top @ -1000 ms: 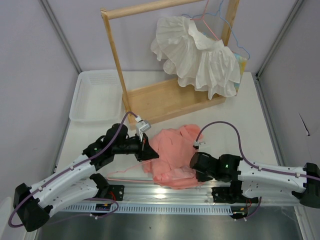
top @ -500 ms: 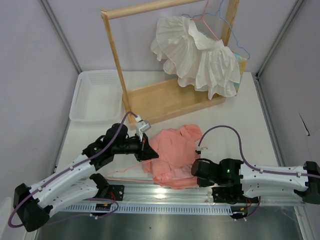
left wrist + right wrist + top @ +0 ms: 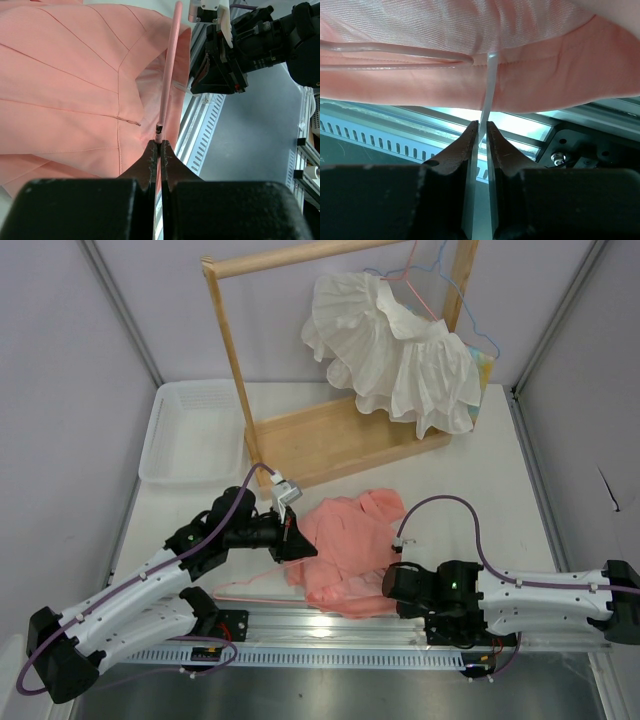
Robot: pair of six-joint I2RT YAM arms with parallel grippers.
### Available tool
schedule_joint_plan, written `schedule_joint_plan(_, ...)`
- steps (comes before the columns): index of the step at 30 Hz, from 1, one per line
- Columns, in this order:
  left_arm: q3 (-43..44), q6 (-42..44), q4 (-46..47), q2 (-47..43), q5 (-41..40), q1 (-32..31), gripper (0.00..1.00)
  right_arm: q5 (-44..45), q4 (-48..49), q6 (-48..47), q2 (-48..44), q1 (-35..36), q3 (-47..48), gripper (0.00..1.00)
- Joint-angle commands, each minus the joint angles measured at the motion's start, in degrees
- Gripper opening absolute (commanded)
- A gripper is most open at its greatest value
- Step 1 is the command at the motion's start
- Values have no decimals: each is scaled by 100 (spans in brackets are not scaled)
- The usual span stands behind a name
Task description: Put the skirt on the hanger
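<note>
The skirt point(image 3: 345, 550) lies crumpled on the desk point(image 3: 480, 490) close to its near edge, about midway along it, between our two arms. Its near hem reaches the metal rail at that edge.

Our left gripper point(image 3: 300, 545) sits at the skirt's left side. In the left wrist view its jaws are closed tight point(image 3: 158, 145) near the middle of the hanger point(image 3: 170, 75), whose thin pink wire runs straight away from the tips, along the edge of the salmon cloth point(image 3: 65, 90). From above, another stretch of that wire point(image 3: 255, 598) shows on the desk left of the skirt, along the near edge.

Our right gripper point(image 3: 388, 588) is low at the skirt's near right side. In the right wrist view its jaws stand narrow point(image 3: 482, 127), with a translucent strip point(image 3: 489, 85) on one finger reaching out to the skirt's hem point(image 3: 470, 25).

Toward the far edge stands a wooden rack point(image 3: 330, 440) with a white ruffled garment point(image 3: 400, 350) hanging on it. A clear tray point(image 3: 190, 430) sits at the far left corner.
</note>
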Motion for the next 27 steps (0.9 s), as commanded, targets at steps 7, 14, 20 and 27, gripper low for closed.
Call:
schedule_joint_plan(7, 191, 62, 195, -18, 123, -46, 0, 322, 33, 173, -9, 57, 62, 6)
schedule_joint_plan(14, 69, -61, 493, -45, 115, -169, 0, 569, -90, 226, -62, 4, 194, 4)
schedule_joint_plan(20, -29, -167, 898, -45, -149, -362, 0, 604, -134, 156, -132, -110, 229, 4)
schedule_joint_plan(27, -55, -158, 977, 105, -193, -468, 0, 639, -222, 112, -220, -251, 247, 4)
